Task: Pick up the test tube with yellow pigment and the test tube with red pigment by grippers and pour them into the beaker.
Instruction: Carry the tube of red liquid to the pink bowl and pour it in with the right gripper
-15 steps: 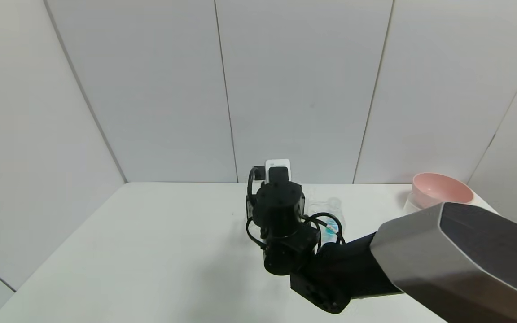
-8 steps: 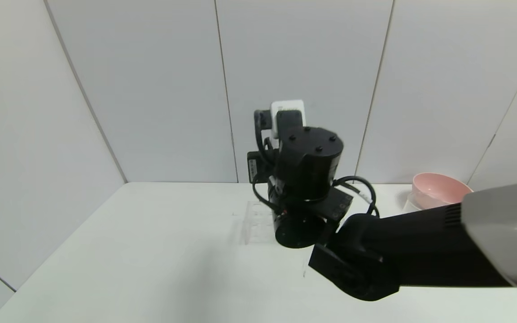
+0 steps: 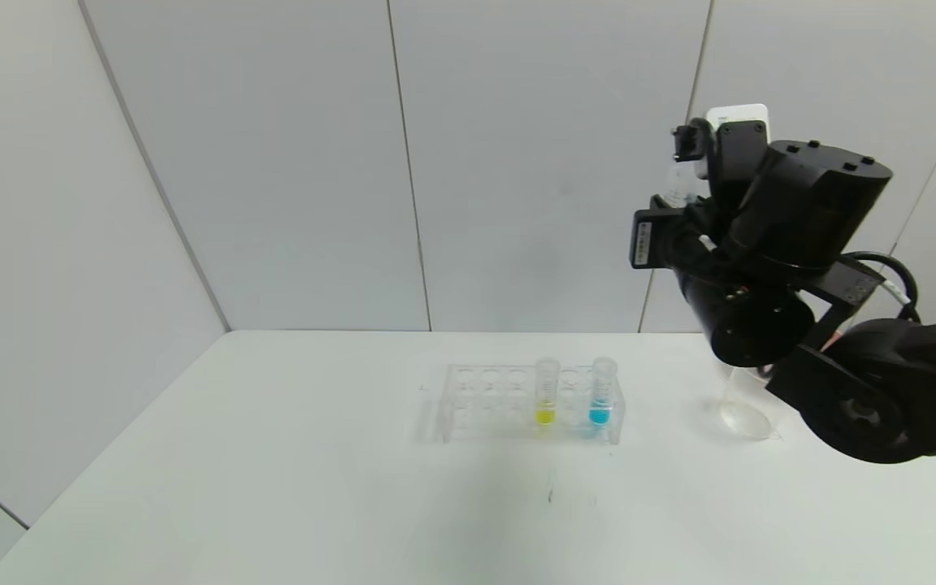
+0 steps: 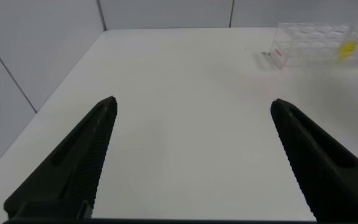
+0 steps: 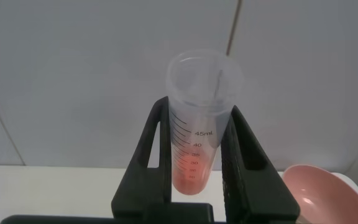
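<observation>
One tube out: the slim clear red-pigment test tube (image 5: pixel 194 146) w/ graduation marks is off the clear plastic rack (image 3: pixel 484 398) now. A sec ago the right arm was low over the rack, blocking it; now it's up high and off to the right.
Right gripper (image 5: pixel 194 186): black jaws pinching the red tube around its lower part, tube upright, mouth up, nothing spilling afaict.
Yellow tube: the clear yellow-bottomed test tube (image 3: pixel 546 392) sits in the rack, w/ a blue-liquid tube (image 3: pixel 601 393) near it, one slot between.
Beaker: small clear straight-walled cup (image 3: pixel 740 406) on the white table (image 3: pixel 273 455), right of the rack, partly hidden behind the right arm, roughly under the lifted tube.
Meaning: pick of red looks done imo, next is tip over the beaker. Yellow not touched yet.
Left gripper (image 4: pixel 191 155): spread wide, holding nothing, hovering over the left part of the table, rack well apart.
Room: lots of bare table left and front. Tight on the right: pink round bowl (image 5: pixel 325 190) sits near the table's right edge by the beaker, wall just behind.
</observation>
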